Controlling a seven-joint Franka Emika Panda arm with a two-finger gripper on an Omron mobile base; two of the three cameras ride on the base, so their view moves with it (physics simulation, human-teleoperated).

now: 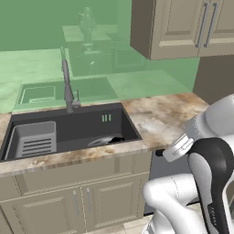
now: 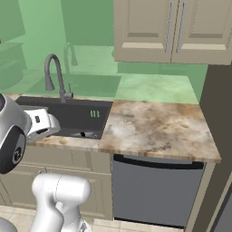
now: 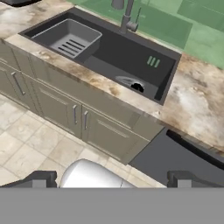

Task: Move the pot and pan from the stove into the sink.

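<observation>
Countertop [image 2: 154, 127] flanks sink [image 1: 77, 130], faucet [image 1: 67, 87] behind.

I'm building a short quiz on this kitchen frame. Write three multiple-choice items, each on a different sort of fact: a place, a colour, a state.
1. Where does the pan lie?
A. on the counter
B. in the sink, near its front wall
C. on the floor

2. What colour is the rack insert?
A. grey
B. red
C. yellow

3. How does the gripper stand?
A. shut on the pan
B. shut, empty
C. open, empty

Key: 1 B, its silver rim shows inside the sink; 2 A, a grey ribbed tray; 3 C, the fingertips stand wide apart.
</observation>
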